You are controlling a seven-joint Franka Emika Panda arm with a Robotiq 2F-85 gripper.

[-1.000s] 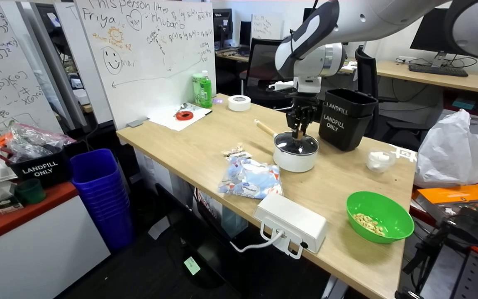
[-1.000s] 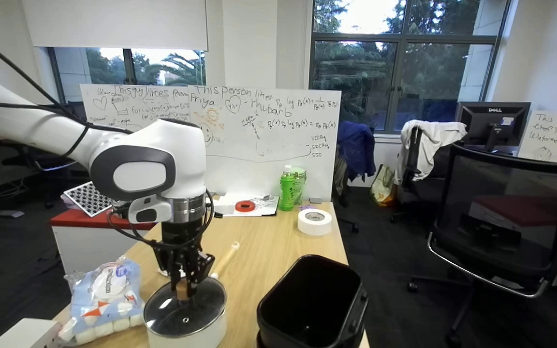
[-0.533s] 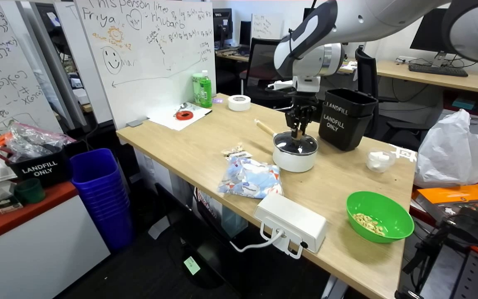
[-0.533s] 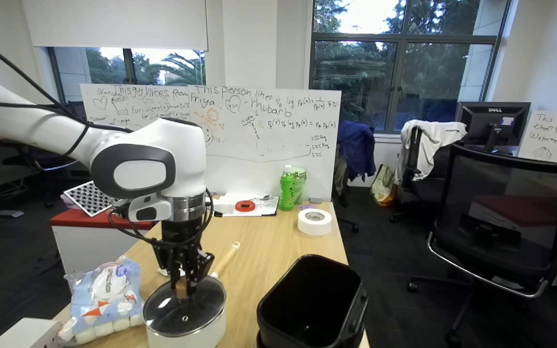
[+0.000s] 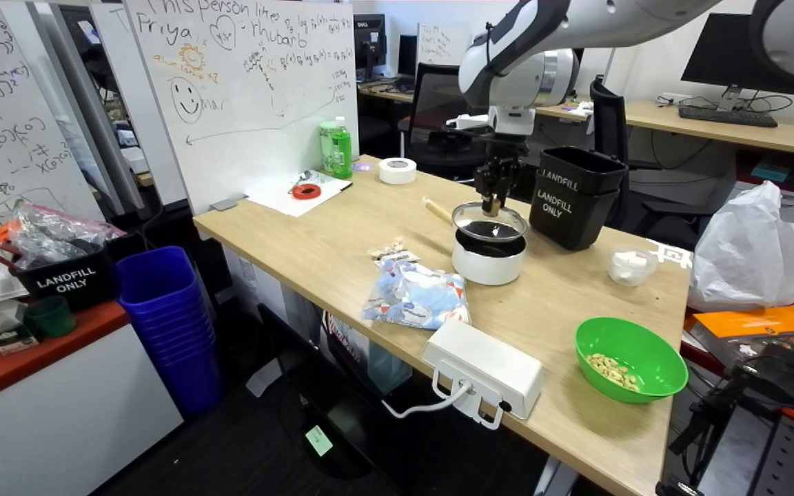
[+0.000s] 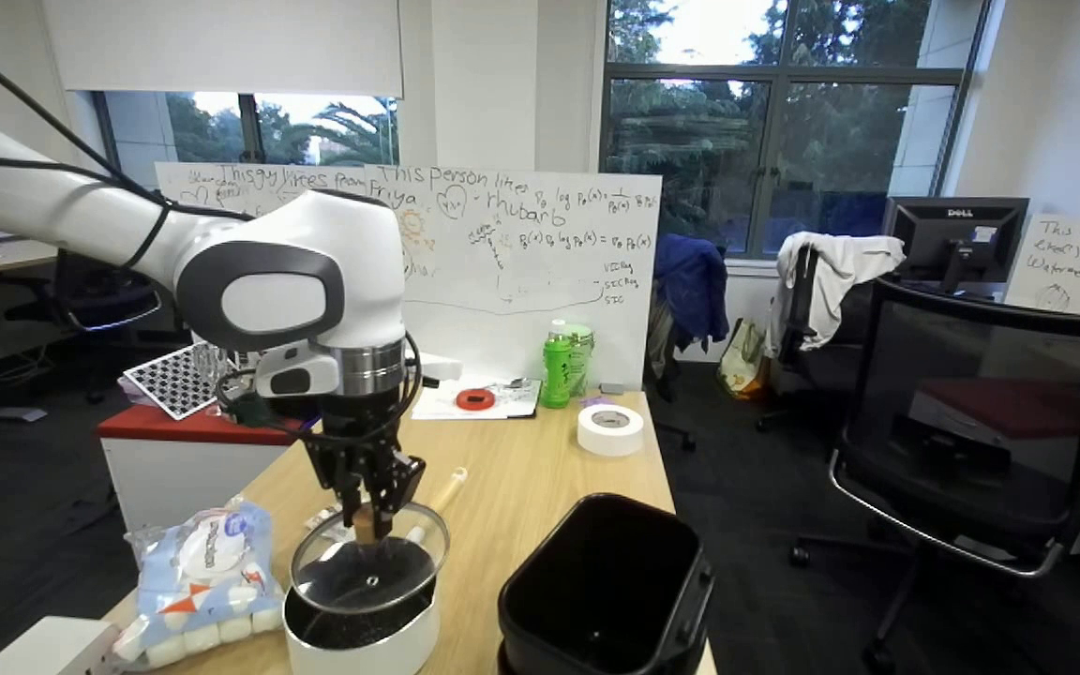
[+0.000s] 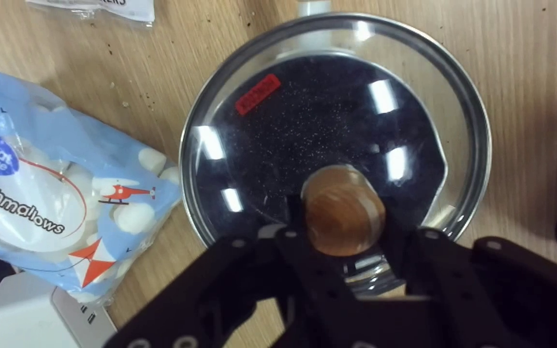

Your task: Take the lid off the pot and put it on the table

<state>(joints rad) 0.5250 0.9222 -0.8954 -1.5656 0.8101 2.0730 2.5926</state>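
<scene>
1 lid [image 6: 358, 568], see-through, metal-rimmed, with 1 brown knob [image 7: 344, 212]; hanging just above the pot [image 5: 488, 269], a gap showing between them from where I stand. 1 gripper [image 5: 491, 205], black, fingers closed firmly on that knob. Pot: white-sided, dark within, set on the light wood table [image 5: 342, 227]. Just beside it: 1 marshmallow bag [image 5: 416, 296]. Well apart: 1 green bowl [image 5: 635, 344].

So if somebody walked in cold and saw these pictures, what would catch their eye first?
Probably the see-through lid, its brown knob clamped in the gripper, held above the white pot so its dark inside shows. Then, likely, the bright green bowl with pale pieces in it, at one end of the table in an exterior view. The writing-covered whiteboard at the opposite end might come next.
</scene>
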